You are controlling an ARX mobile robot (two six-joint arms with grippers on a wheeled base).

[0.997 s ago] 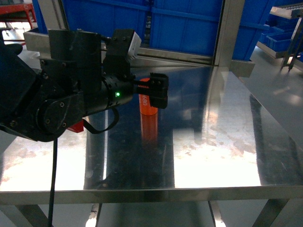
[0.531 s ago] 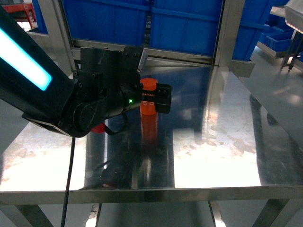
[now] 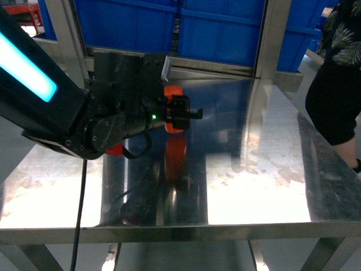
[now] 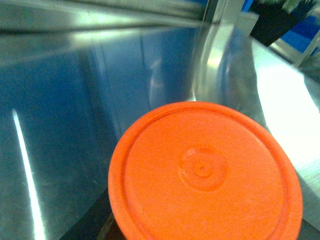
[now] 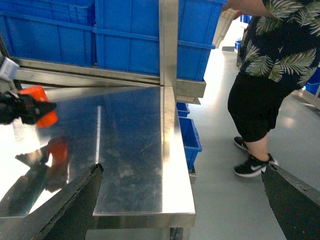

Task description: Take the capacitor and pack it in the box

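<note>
The steel worktop (image 3: 254, 186) fills most of the head view, shiny and streaked with bright reflections, its near edge running across the bottom of the frame. Behind it, along the top of the frame, stand blue plastic bins (image 3: 220, 28) framed by metal uprights (image 3: 272, 39). At the upper right edge of the head view a person (image 3: 338, 73) in a leaf-print shirt and black shorts stands beside the worktop; the right wrist view shows the same person at the right of its frame, on the floor past the worktop's end.

The left arm (image 3: 51, 107) comes in from the upper left of the head view — a bulky black body with a cyan light strip and a small green lamp. Its left tool (image 3: 183, 113) sits near the centre-left of the frame, clamped on the capacitor (image 3: 174, 110), a bright orange cylinder gripped around its middle. An orange reflection lies on the worktop directly below it; whether the cylinder touches the surface cannot be told. In the left wrist view the capacitor's round orange end cap (image 4: 205, 172) fills the lower right of the frame, with the worktop behind.

In the right wrist view the right tool (image 5: 180, 210) shows two dark fingers (image 5: 65, 205) at the lower corners of the frame, spread wide apart with nothing between them — the capacitor is a small orange spot at the left edge.
</note>
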